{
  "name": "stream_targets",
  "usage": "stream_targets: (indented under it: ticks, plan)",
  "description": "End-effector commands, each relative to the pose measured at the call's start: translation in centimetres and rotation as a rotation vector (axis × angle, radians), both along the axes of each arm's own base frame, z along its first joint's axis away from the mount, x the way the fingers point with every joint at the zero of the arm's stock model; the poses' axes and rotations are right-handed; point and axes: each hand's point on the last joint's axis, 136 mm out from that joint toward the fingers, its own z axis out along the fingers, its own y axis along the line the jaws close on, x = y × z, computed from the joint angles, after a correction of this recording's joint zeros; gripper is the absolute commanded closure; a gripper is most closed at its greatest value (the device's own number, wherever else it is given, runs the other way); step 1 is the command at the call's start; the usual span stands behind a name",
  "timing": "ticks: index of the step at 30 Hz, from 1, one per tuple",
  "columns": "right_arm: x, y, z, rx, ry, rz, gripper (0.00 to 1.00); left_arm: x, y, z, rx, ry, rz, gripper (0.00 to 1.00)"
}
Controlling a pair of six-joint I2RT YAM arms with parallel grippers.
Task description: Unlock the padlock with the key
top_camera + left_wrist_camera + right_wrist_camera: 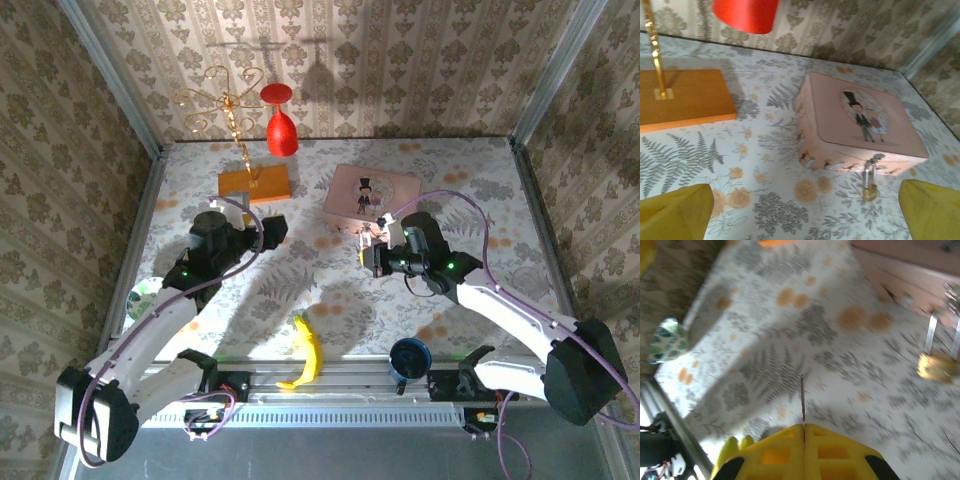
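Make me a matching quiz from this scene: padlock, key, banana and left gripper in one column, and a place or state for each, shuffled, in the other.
Column one
1. padlock
2. key
3. banana
4. left gripper

Column two
A. jaws wide open
B. lying at the near edge of the table, between the arm bases
C. hanging at the front of the pink box
D. pinched in the shut right gripper

Pairs: 1-C, 2-D, 3-B, 4-A

Fig. legend: no legible text, nos. or brand marks in any view. Pink box (832,112) lid bears a pic only (top-hatted figure), no lettering.
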Motion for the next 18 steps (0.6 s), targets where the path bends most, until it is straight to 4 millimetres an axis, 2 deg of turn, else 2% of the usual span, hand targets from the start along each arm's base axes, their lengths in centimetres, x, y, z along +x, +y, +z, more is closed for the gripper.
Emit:
stream_targets:
  ticks: [1,8,14,18]
  plan:
    - [0.3,2.4,3.6,0.12,-0.167,0.114,1.0,-1.7,-2.0,3.0,-0.032,-0.036,-0.151,0.09]
    - [0.7,5.2,5.8,0.212,-0.245,0.196,1.0,-3.8,-4.8,5.4,-0.115,-0.037,-0.35,0.24]
    - [0.1,7.4,7.4,0.333,-0.251,0.284,1.0,-5.0,-6.0,5.7,-0.158,-0.022,-0.456,0.37]
    - [-0.2,8.2,8.9,0.412,-0.266,0.323,1.0,-6.1,-6.7,5.9,-0.196,-0.016,-0.532,0.38]
